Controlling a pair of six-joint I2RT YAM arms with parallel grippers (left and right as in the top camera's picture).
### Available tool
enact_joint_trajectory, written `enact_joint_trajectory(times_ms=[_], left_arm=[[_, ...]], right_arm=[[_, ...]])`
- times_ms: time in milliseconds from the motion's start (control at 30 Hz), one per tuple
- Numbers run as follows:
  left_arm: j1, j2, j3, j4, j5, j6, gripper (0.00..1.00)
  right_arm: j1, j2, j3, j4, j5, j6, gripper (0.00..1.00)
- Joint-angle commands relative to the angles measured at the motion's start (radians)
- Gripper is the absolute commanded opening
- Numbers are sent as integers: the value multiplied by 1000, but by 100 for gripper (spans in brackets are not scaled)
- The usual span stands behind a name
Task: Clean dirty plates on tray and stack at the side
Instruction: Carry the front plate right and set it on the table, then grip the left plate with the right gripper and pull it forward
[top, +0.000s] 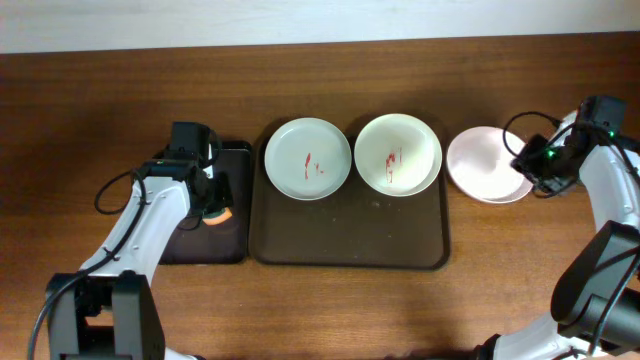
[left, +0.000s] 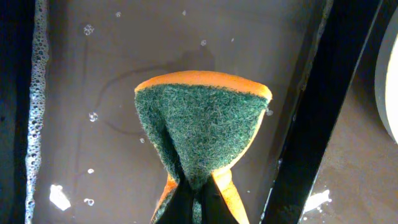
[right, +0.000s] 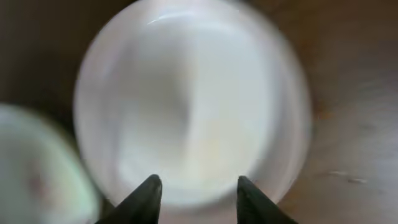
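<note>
At the left of the overhead view, the left pincer (left: 189, 210) is pressed together on a folded green-and-orange scouring sponge (left: 202, 118). It hangs over the narrow black tray (left: 93, 62), which carries a film of sudsy water.

In the centre, the large dark brown rectangular tray (top: 350, 235) holds two round, shallow, glossy white plates. The left plate (top: 308, 158) sits in its upper left and the middle plate (top: 398, 153) in its upper right, each with thin red smears inside.

The third plate (top: 480, 160) lies off the tray, just beside its right edge, on the dark wood-grain bench (top: 100, 100). No smear shows on it (though the wrist view is blurred). The right pincer (right: 198, 198) hovers at that plate's right rim, fingers spread, pinching nothing.

The plates look stiff, light and breakable, and are probably slick when wet. The rim seems the only place to take hold, one finger over and one under. The sponge is soft and will give, so a scrubbed plate may skate across the tray unless steadied.
</note>
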Motion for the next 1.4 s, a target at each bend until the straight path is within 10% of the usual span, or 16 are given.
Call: enact_joint_trajectory(times_ms=[0, 467, 767, 933, 1100, 1267, 1367], left_arm=[[2, 4, -6, 0, -7, 19, 0], [2, 4, -6, 0, -7, 19, 0], [2, 4, -6, 0, -7, 19, 0], [2, 4, -6, 0, -7, 19, 0], [2, 4, -6, 0, -7, 19, 0], [2, 4, -6, 0, -7, 19, 0], [2, 4, -6, 0, -7, 19, 0]], right_arm=[[90, -8, 15, -27, -253, -125, 43], [746, 66, 15, 130, 37, 61, 47], [829, 220, 15, 226, 55, 300, 29], [828, 223, 15, 217, 17, 291, 4], [827, 169, 15, 117, 13, 215, 4], [827, 115, 15, 220, -21, 215, 39], [827, 116, 15, 278, -19, 216, 44]])
